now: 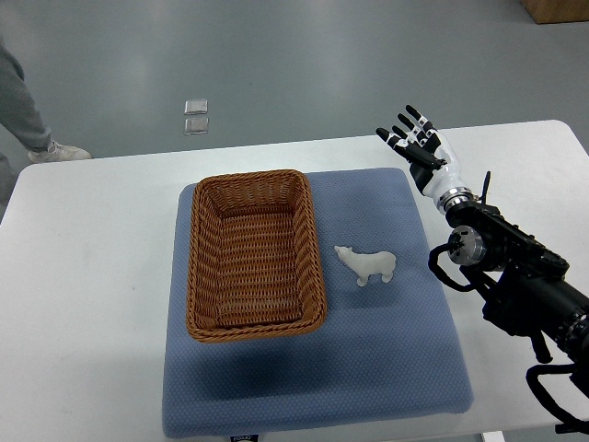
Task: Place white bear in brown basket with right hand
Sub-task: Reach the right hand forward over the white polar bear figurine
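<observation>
Brown basket (256, 255) holds nothing; white bear (368, 265) lies beside it; right hand (419, 145) fingers spread.

Only 1 camera is watching here, sitting high on the robot's own side and looking steeply down across the white worktop (92, 276), taking in its far edge and a strip of grey floor (322, 64) beyond.

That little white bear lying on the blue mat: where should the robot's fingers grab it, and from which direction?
Probably across the body of the white bear, coming down from above. It lies flat on the blue mat, head toward the brown basket, so the middle is its widest part. The open right hand has a clear path.
</observation>
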{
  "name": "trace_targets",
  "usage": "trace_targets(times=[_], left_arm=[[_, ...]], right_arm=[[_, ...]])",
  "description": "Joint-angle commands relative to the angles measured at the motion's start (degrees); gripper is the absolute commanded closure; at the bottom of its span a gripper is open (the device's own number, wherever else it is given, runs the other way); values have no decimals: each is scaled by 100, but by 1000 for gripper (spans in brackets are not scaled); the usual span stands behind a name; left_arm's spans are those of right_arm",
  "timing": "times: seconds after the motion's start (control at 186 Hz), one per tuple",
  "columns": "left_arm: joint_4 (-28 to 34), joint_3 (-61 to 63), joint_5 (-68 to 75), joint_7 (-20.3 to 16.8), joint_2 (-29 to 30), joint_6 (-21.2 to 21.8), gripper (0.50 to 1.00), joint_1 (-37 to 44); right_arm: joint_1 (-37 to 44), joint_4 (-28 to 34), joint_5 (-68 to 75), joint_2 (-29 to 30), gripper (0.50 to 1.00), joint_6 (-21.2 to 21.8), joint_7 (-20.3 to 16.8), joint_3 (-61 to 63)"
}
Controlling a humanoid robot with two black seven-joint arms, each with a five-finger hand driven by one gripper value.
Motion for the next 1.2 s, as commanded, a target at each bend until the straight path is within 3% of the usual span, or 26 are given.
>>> trace_targets(times=[0.0,0.204,0.398,0.715,0.903,1.193], left_arm=[[0,0,0,0,0,0,500,0],[0,-9,0,0,0,0,500,0],[0,-9,0,0,0,0,500,0],[0,-9,0,0,0,0,500,0],[0,-9,0,0,0,0,500,0],[0,-9,0,0,0,0,500,0]], right_arm=[[-4,34,-9,-45,579,-6,-8,-28],[31,526,-291,-493,579,-111,-52,-134],[155,1098,-1961,-818,581,-164,-79,-661],[682,2530,-3508,-2691,581,205,-79,-2278],[1156,3216,-4184,-3437,581,978,-70,-2718],[1271,4015,-5801,-3561,583,1998,-70,-2779]])
